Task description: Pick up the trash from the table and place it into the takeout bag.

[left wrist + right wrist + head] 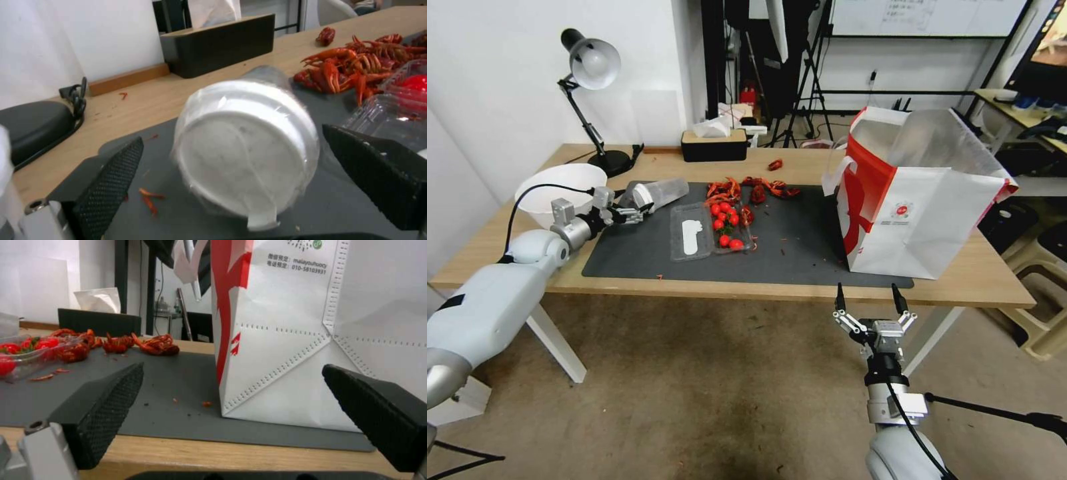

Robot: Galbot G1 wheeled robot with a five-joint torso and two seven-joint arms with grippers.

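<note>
A clear lidded plastic cup [660, 193] lies on its side at the far left corner of the dark grey mat [800, 257]. My left gripper [635, 215] is open at its white lid end; in the left wrist view the cup [245, 146] sits between the two fingers [113, 176] without touching them. Red crayfish shells [750, 189] and a clear tray of cherry tomatoes [715, 230] lie mid-mat. The takeout bag [924, 220] stands open on the table's right end. My right gripper [870, 299] hangs open just off the table's near edge, facing the bag [311, 340].
A white bowl [560, 190] sits at the table's [994, 280] left edge beside my left wrist. A desk lamp [594, 73] and a black tissue box [714, 145] stand along the far edge. One loose shell [775, 164] lies beyond the mat. Stools stand at the right.
</note>
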